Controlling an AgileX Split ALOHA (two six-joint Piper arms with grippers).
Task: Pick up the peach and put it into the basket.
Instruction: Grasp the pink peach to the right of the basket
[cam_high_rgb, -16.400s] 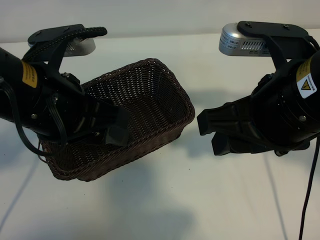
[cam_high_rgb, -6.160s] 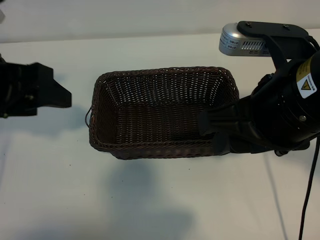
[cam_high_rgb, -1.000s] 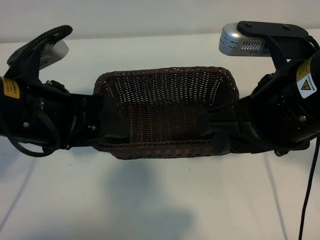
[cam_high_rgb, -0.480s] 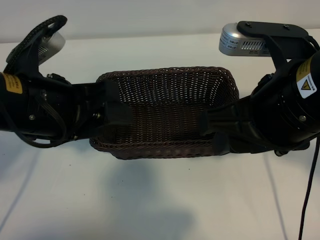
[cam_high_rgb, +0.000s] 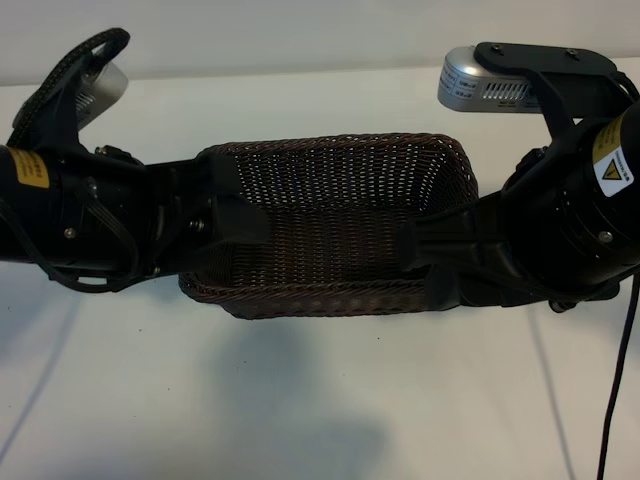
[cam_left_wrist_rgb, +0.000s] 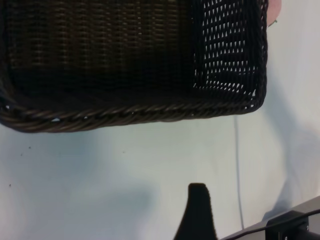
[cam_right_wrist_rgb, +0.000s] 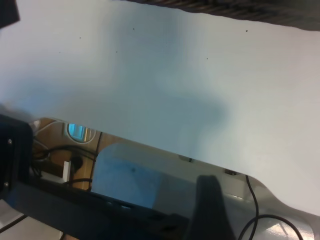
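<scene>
Since the previous frame the left gripper (cam_high_rgb: 235, 215) had barely shifted at the basket (cam_high_rgb: 340, 210)'s left end, the right gripper (cam_high_rgb: 425, 262) at its right end, both open above the white table (cam_high_rgb: 300, 400). The left wrist view showed the peach (cam_left_wrist_rgb: 274, 11) as a pink sliver just beyond the basket's corner. The right wrist view showed bare tabletop, cables and floor beyond its edge.

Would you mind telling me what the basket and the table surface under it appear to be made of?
The basket looks like woven wicker, dark brown and matte: fine interlaced strands, light showing through the open weave of one wall in the left wrist view, and a braided rim. The table seems a smooth white laminate or painted board, faintly glossy with soft shadows; the exact material is unclear.
</scene>
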